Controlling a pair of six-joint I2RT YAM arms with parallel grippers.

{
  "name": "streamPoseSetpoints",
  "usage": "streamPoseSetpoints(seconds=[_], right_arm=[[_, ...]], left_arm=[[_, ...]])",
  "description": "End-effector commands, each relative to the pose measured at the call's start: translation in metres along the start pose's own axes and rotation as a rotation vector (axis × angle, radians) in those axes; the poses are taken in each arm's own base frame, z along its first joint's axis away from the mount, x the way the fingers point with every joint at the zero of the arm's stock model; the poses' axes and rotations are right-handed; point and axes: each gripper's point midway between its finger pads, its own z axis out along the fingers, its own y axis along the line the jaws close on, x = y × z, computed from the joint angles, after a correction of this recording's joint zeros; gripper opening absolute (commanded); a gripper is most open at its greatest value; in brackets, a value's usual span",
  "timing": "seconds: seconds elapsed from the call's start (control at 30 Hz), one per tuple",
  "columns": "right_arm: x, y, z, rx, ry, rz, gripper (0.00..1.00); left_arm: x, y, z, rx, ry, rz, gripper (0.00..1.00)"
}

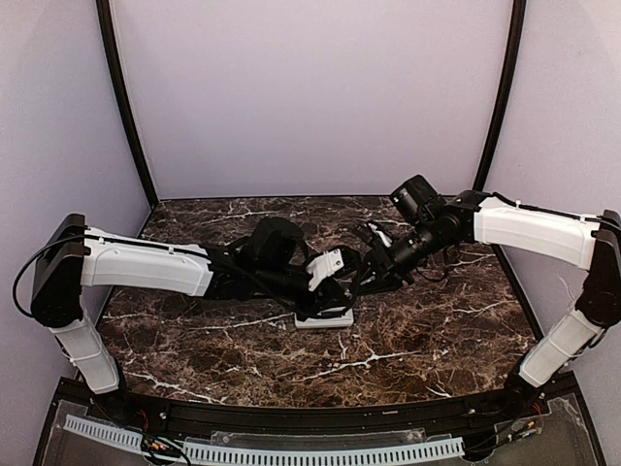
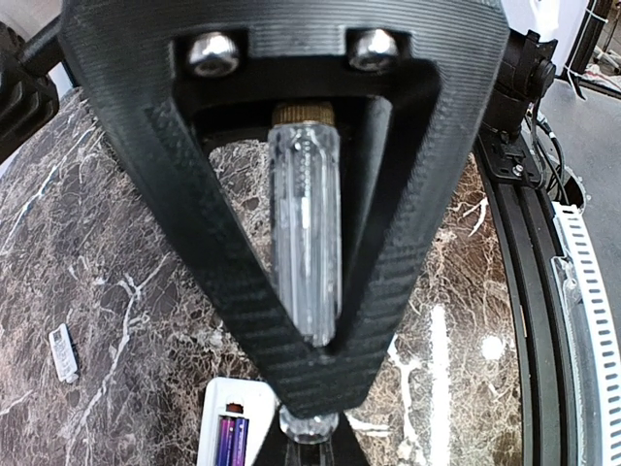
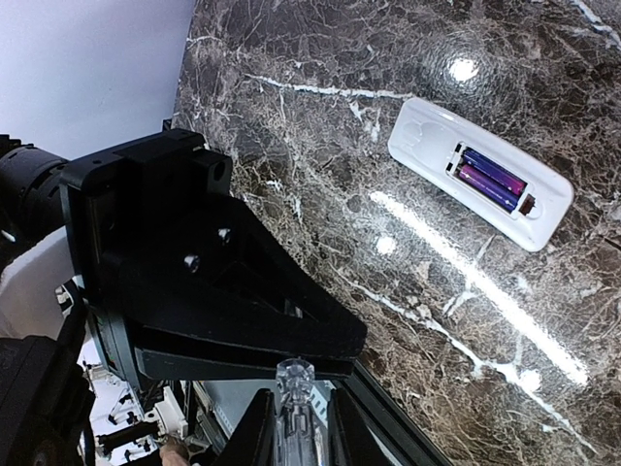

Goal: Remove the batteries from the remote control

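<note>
The white remote control (image 1: 324, 317) lies back-up on the marble, its recess open. Two batteries (image 3: 492, 178), purple with reddish ends, sit side by side in it; they also show in the left wrist view (image 2: 231, 439). My left gripper (image 1: 325, 291) hovers well above the remote. In its wrist view its fingers (image 2: 310, 454) close on the thin shaft below a clear plastic tool handle (image 2: 310, 424). My right gripper (image 1: 374, 264) meets it from the right, closing (image 3: 294, 427) on a clear handle (image 3: 296, 374). I cannot tell whether this is one tool.
A small flat pale-grey cover piece (image 2: 63, 351) lies on the marble, left of the remote in the left wrist view. The black front rail (image 2: 529, 291) and a white perforated strip (image 2: 592, 320) line the table's near edge. Purple walls enclose the other sides.
</note>
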Motion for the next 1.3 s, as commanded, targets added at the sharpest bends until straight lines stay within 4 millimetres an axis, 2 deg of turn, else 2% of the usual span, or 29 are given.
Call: streamPoseSetpoints(seconds=[0.0, 0.23, 0.37, 0.5, 0.57, 0.63, 0.7, 0.73, 0.77, 0.8, 0.83, 0.97, 1.13, 1.27], right_arm=[[-0.009, 0.008, 0.002, -0.003, -0.023, -0.029, 0.18], [-0.012, 0.009, 0.001, 0.000, -0.033, -0.031, 0.13], [-0.010, 0.009, 0.002, -0.005, -0.028, -0.031, 0.00], [-0.007, 0.009, 0.003, -0.005, -0.020, -0.032, 0.00], [-0.005, 0.008, 0.003, -0.001, -0.020, -0.035, 0.00], [-0.005, 0.007, 0.003, 0.006, -0.023, -0.039, 0.00], [-0.004, 0.005, 0.002, 0.020, -0.025, -0.039, 0.00], [-0.004, 0.004, 0.001, 0.028, -0.027, -0.041, 0.00], [-0.003, 0.002, 0.000, 0.040, -0.028, -0.040, 0.00], [-0.003, 0.001, 0.000, 0.047, -0.029, -0.042, 0.00], [-0.002, -0.001, -0.001, 0.057, -0.029, -0.044, 0.00], [-0.002, -0.007, -0.003, 0.106, -0.033, -0.048, 0.00], [-0.008, -0.013, -0.009, 0.170, -0.059, -0.060, 0.00], [-0.013, -0.019, -0.013, 0.220, -0.085, -0.077, 0.00]], left_arm=[[-0.015, 0.000, -0.004, -0.001, -0.029, 0.002, 0.00], [-0.014, 0.000, -0.003, -0.004, -0.025, 0.002, 0.00], [-0.014, 0.000, -0.003, -0.004, -0.025, 0.000, 0.00], [-0.014, 0.001, -0.004, -0.008, -0.027, 0.001, 0.01], [-0.015, 0.001, -0.005, -0.013, -0.027, 0.001, 0.04], [-0.015, 0.003, -0.007, -0.025, -0.027, -0.001, 0.13], [-0.015, 0.004, -0.009, -0.038, -0.027, -0.005, 0.26], [-0.016, 0.005, -0.010, -0.044, -0.031, -0.003, 0.40], [-0.014, 0.005, -0.012, -0.054, -0.031, -0.005, 0.47], [-0.010, 0.004, -0.013, -0.054, -0.029, -0.006, 0.60], [-0.013, 0.004, -0.017, -0.062, -0.038, -0.002, 0.65], [-0.007, 0.005, -0.028, -0.095, -0.039, 0.007, 0.95], [0.008, 0.009, -0.040, -0.163, -0.018, 0.005, 0.99], [0.009, 0.016, -0.053, -0.233, -0.029, -0.012, 0.99]])
